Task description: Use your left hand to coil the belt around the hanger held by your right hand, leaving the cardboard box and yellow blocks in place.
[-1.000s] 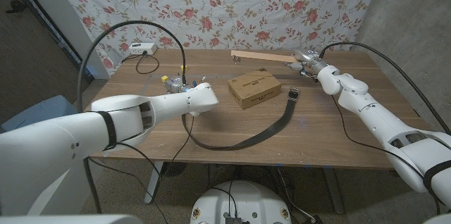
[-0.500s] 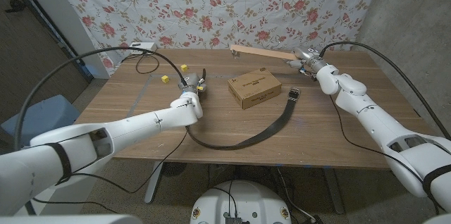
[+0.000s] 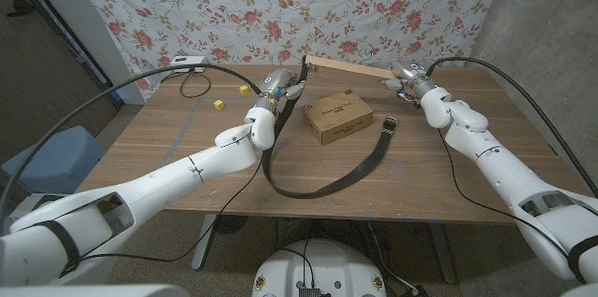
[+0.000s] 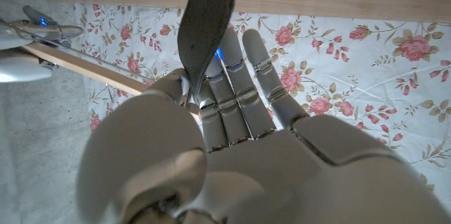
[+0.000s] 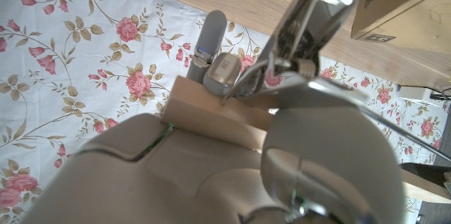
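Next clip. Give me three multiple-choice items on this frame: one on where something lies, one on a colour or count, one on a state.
1. Where is the cardboard box?
A. between the two robot hands
B. at the table's near edge
C. on the floor

2. What colour are the small blocks?
A. red
B. yellow
C. blue

3. What is the left robot hand doing?
A. resting on the box
B. holding the belt lifted
C. hanging open

Key: 1 A, the box sits mid-table between the left and right robot hand; 2 B, both blocks show yellow; 3 B, the left wrist view shows the strap pinched, near the wooden hanger.
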